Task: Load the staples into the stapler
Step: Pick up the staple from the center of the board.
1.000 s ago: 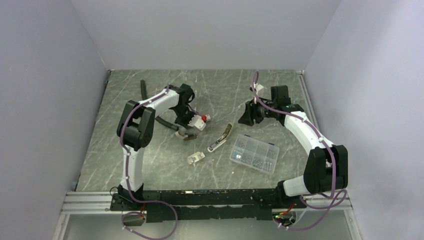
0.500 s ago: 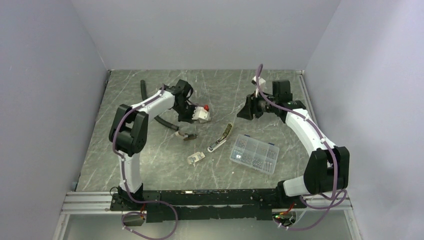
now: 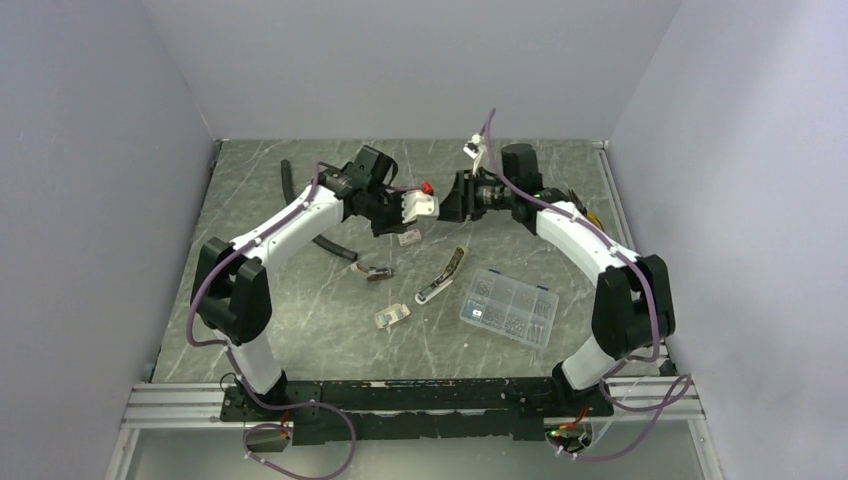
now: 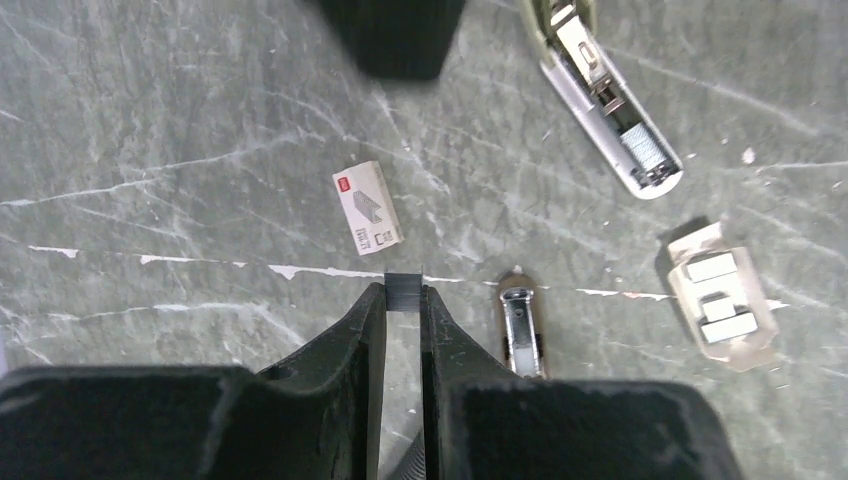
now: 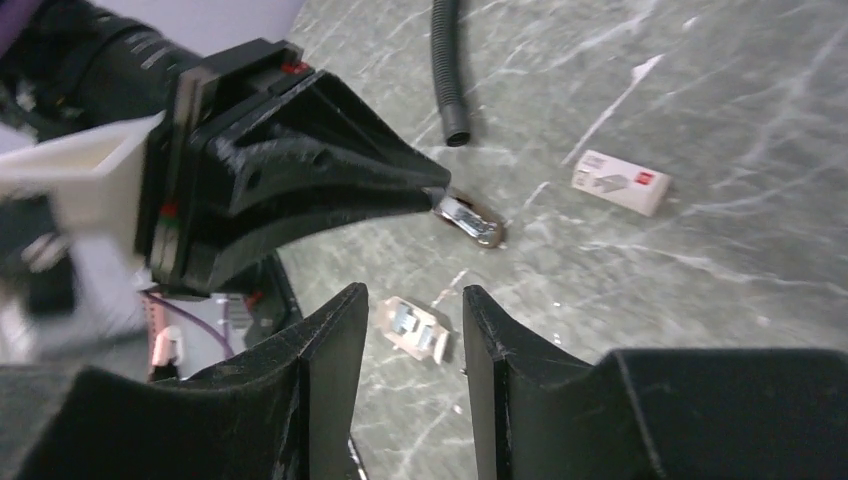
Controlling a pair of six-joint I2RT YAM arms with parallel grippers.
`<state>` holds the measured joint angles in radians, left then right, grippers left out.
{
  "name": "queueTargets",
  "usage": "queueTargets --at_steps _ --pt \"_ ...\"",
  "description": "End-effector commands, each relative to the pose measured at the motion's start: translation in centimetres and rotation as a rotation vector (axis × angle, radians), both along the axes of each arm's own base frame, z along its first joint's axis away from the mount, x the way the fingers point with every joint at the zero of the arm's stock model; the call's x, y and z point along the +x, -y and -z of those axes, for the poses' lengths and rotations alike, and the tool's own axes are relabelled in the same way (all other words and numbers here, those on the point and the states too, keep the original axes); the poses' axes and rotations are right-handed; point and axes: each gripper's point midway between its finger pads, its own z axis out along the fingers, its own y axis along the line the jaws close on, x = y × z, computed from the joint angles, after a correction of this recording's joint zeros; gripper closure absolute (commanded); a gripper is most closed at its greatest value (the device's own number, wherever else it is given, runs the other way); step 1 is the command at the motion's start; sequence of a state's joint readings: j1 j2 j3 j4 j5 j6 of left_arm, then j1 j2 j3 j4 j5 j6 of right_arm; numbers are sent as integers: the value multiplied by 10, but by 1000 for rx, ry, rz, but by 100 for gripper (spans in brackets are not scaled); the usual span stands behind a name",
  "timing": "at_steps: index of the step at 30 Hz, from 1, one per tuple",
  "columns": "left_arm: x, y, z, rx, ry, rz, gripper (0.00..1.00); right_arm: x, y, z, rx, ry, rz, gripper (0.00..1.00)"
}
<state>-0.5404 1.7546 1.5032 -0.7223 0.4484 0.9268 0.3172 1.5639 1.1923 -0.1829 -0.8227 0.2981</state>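
Note:
The olive-grey stapler (image 3: 443, 274) lies swung open on the table, its silver channel showing in the left wrist view (image 4: 612, 125). My left gripper (image 3: 388, 226) hangs above the table and is shut on a short dark strip of staples (image 4: 404, 291). A small white staple box (image 3: 409, 238) lies just beyond its tips (image 4: 367, 208). My right gripper (image 3: 447, 203) is open and empty, held in the air facing the left gripper (image 5: 330, 190) from the right. The right gripper (image 5: 414, 300) looks down past it to the table.
A cardboard staple tray (image 3: 392, 316) lies near the stapler (image 4: 720, 308). A small metal-and-brown part (image 3: 375, 271) lies left of it (image 4: 518, 330). A clear compartment box (image 3: 508, 306) sits front right. A black corrugated hose (image 3: 330, 245) lies at the left.
Both arms have swung toward the middle back. The left gripper rose and moved right, uncovering the white staple box. The right gripper moved left, close to the left one.

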Motion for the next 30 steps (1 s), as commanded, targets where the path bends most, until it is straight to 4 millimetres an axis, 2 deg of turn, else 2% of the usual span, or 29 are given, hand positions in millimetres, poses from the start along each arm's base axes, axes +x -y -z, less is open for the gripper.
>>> queueTargets --at_steps 1,6,14,21,30 --pt "-7 12 -41 -88 -9 -101 83 8 -28 -21 118 -47 -17 57" --pt "-9 18 -47 -101 -16 -153 83 6 -41 -5 159 -130 -66 60" --pt "-9 23 -48 -104 -17 -199 83 -1 -47 15 157 -181 -92 60" --pt "-12 20 -43 -77 -29 -215 83 -3 -46 25 133 -182 -99 61" --pt "-19 22 -48 -111 -43 -207 83 -7 -51 35 126 -197 -110 65"
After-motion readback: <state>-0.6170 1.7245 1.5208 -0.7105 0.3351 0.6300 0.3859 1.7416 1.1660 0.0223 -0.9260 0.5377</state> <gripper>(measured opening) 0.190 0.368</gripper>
